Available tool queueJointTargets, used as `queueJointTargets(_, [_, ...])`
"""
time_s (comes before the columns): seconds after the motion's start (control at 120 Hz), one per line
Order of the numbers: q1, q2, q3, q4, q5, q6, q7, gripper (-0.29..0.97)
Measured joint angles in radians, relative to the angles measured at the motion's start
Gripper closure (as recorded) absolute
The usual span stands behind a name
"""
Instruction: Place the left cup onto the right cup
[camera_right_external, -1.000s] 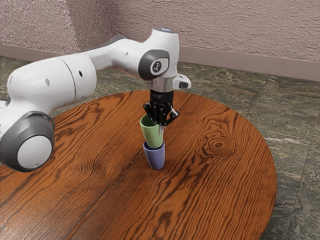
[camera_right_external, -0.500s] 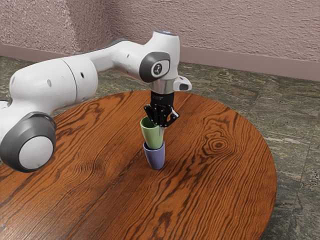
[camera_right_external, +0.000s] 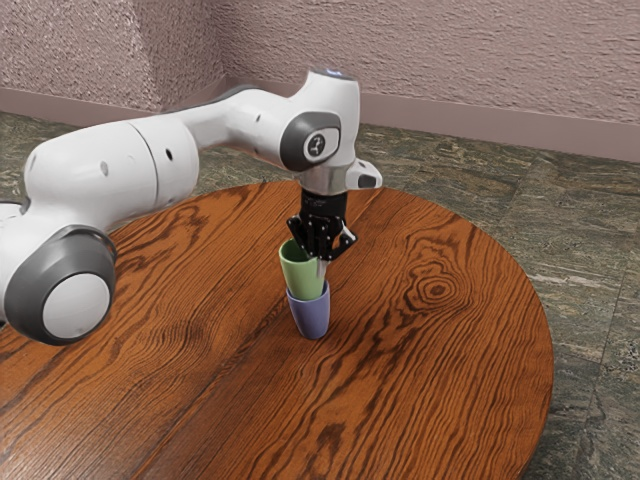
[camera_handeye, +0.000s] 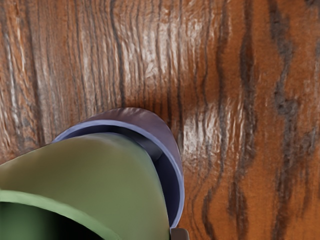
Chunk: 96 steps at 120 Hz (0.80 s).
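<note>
A black two-finger gripper (camera_right_external: 320, 250) on a white robot arm (camera_right_external: 150, 170) is clamped on the rim of a pale green tapered plastic cup (camera_right_external: 303, 268), on the side toward the exterior view's right. The green cup sits nested inside a bluish-purple plastic cup (camera_right_external: 311, 314), leaning slightly, its upper half standing above the purple rim. The purple cup stands upright near the middle of a round, dark-grained wooden table (camera_right_external: 440, 380).

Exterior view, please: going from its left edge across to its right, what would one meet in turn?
grey joint of the arm → white link → green cup nested in purple cup, one stop → knot in the wooden tabletop → stone floor
</note>
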Motion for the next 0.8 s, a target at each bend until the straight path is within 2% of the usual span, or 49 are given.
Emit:
queueJointTargets(0.75, [0.0, 0.007, -0.003, -0.02, -0.002, 0.047, -0.011, 0.79])
queueJointTargets(0.8, [0.0, 0.007, -0.002, -0.02, -0.003, 0.047, -0.011, 0.74])
